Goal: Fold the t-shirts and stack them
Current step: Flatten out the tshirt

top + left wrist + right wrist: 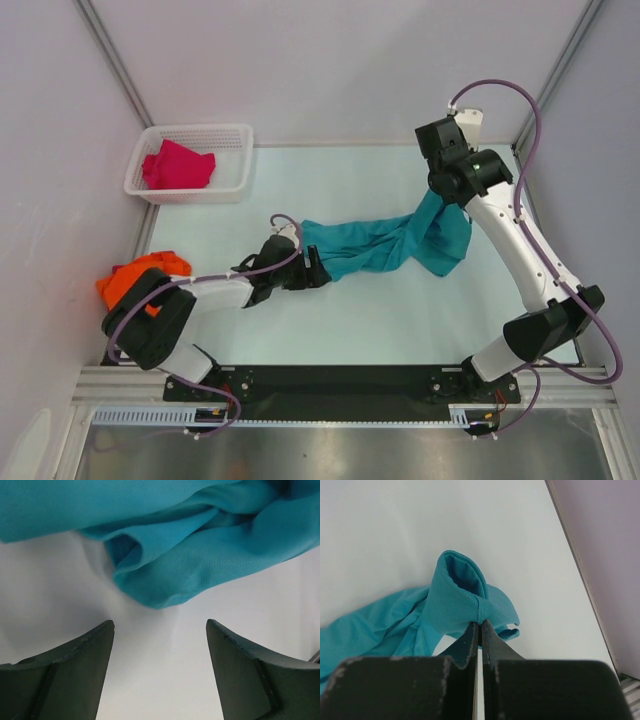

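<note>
Two tools: left tool [160, 622] spread, teal t-shirt [370, 245] just ahead; right tool [480, 626] pinching its edge. Orange t-shirt [150, 265] half hidden by left arm [160, 318]. Pale surface [400, 320], grey walls [330, 60].

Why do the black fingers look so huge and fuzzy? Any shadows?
Right wrist view: the right gripper pinching the teal t-shirt sits near the lens, so its base looks huge and soft; the cloth is sharp. Left wrist view: soft grey shadow on the table. Top view: even light.

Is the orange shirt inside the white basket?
No, the orange shirt lies outside it; the white basket holds only the red shirt.
</note>
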Motion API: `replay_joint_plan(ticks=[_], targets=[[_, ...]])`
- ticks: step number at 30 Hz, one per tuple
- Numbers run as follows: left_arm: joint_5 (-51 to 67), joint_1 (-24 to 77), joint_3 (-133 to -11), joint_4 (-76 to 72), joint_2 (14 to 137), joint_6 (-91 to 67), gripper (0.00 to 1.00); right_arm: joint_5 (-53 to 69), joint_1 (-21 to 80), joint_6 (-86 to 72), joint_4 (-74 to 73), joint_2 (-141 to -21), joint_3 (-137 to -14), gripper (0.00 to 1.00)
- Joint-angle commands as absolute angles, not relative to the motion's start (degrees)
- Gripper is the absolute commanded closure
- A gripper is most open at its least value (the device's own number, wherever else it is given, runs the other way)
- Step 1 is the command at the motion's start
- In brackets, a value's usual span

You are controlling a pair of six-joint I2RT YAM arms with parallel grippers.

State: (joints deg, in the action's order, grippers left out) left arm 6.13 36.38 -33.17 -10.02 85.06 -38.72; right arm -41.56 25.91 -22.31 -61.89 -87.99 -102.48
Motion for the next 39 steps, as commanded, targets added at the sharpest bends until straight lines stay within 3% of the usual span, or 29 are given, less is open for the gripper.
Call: replay_joint_plan(ticks=[1, 12, 14, 15, 16, 17, 18, 30, 39], targets=[[5.7, 38.9, -32.2, -18.5, 89.8, -42.0, 0.2, -43.2, 26.3, -22.8, -61.3, -88.2, -103.8, 1.0], [6.0, 41.7, -32.8, -27.1, 98.0, -46.4, 0.24, -44.6, 26.6, -22.8, -63.9, -89.5, -106.0, 1.0], [6.8, 41.8, -33.3, -27.4, 98.8, -47.0, 0.32, -44.9, 27.1, -22.9, -64.8, -90.1, -107.3, 1.0], [7.0, 41.8, -33.5, -27.2, 99.1, -47.1, 0.39, -45.3, 27.2, -22.9, -64.9, -90.3, -107.7, 1.0], [7.2, 41.8, -34.2, -27.0, 99.2, -47.1, 0.71, -45.4, 27.3, -23.0, -65.4, -90.8, -108.0, 1.0], [7.3, 41.8, -34.6, -25.2, 99.2, -46.9, 0.96, -45.4, 27.5, -22.9, -65.4, -91.0, -108.4, 1.0], [7.1, 41.8, -35.1, -24.4, 98.6, -46.8, 1.0, -45.5, 27.6, -22.9, -65.4, -91.1, -108.4, 1.0], [0.9, 40.1, -54.9, 5.5, 77.5, -36.8, 1.0, -46.7, 27.9, -22.9, -64.6, -89.1, -106.0, 1.0], [-1.8, 30.6, -71.2, 26.4, 58.0, -31.5, 1.0, -48.2, 28.3, -23.7, -68.1, -81.1, -106.2, 1.0]])
